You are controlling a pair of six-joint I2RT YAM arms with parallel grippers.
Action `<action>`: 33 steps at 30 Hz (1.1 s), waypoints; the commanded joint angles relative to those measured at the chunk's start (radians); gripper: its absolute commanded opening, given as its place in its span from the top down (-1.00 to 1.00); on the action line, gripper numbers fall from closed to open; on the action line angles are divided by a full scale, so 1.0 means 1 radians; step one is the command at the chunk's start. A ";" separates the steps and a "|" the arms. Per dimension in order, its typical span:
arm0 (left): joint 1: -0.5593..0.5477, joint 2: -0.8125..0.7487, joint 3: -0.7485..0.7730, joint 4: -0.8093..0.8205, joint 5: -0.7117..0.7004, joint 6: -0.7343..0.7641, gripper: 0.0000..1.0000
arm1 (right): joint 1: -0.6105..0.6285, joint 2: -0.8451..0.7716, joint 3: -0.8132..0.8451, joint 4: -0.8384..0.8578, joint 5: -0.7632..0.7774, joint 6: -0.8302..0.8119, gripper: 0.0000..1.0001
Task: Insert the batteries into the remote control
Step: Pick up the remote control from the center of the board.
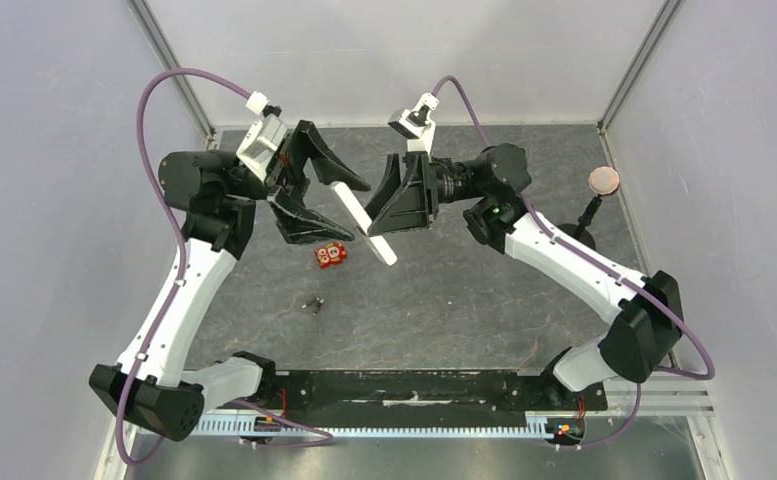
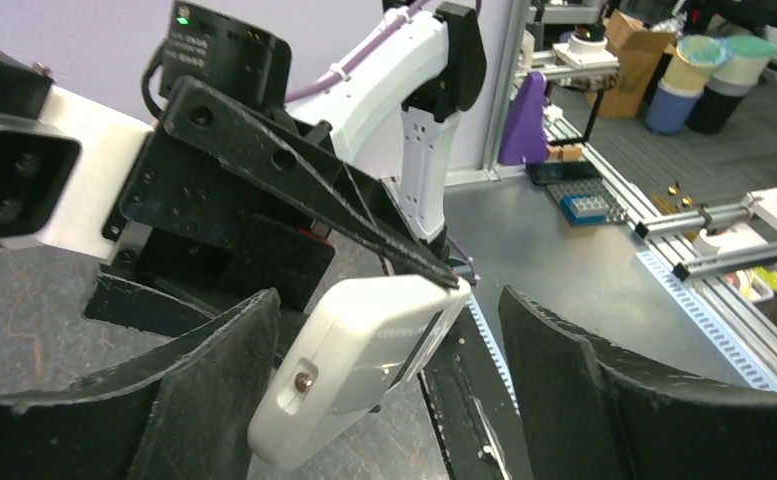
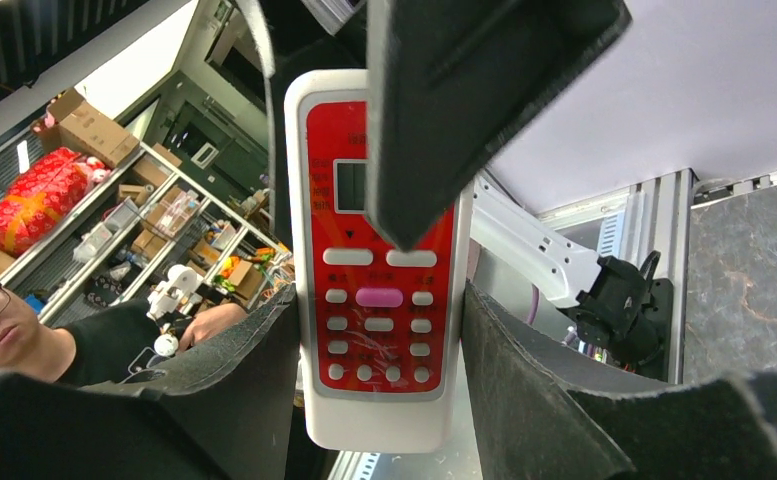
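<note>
1 remote control point(image 3: 376, 420) clamped mid-air by right gripper point(image 3: 379, 300), above table point(image 1: 464, 300); left gripper point(image 2: 389, 300) spread wide open around its end.

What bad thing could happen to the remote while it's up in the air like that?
1. The remote control is held above the table, pinched only along its thin side edges by the right gripper. It might slip and drop.
2. The left gripper is open around the remote's other end, which sits much closer to one finger. If it closes off-centre, it could twist the remote loose.
</note>
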 commanded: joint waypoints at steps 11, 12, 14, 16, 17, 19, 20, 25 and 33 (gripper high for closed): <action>-0.027 0.012 0.042 -0.033 0.095 0.052 0.05 | 0.042 -0.052 0.155 -0.441 -0.006 -0.316 0.59; -0.026 0.011 0.041 -0.034 0.102 0.052 0.10 | 0.043 -0.052 0.155 -0.442 -0.007 -0.315 0.59; -0.027 0.010 0.036 -0.036 0.115 0.051 0.12 | 0.043 -0.053 0.155 -0.440 -0.009 -0.306 0.59; -0.027 0.009 0.033 -0.035 0.131 0.055 0.12 | 0.044 -0.054 0.155 -0.437 -0.008 -0.300 0.59; -0.026 0.009 0.033 -0.035 0.136 0.056 0.12 | 0.046 -0.054 0.154 -0.434 -0.008 -0.294 0.59; -0.026 0.010 0.033 -0.035 0.146 0.060 0.12 | 0.046 -0.052 0.152 -0.427 -0.009 -0.279 0.62; -0.028 0.011 0.034 -0.036 0.151 0.063 0.12 | 0.047 -0.052 0.149 -0.419 -0.008 -0.266 0.64; -0.026 0.024 0.028 -0.032 0.178 0.067 0.15 | 0.049 -0.052 0.128 -0.347 -0.009 -0.189 0.66; -0.025 0.043 0.015 0.016 0.185 0.047 0.00 | 0.049 -0.047 0.105 -0.257 0.001 -0.063 0.66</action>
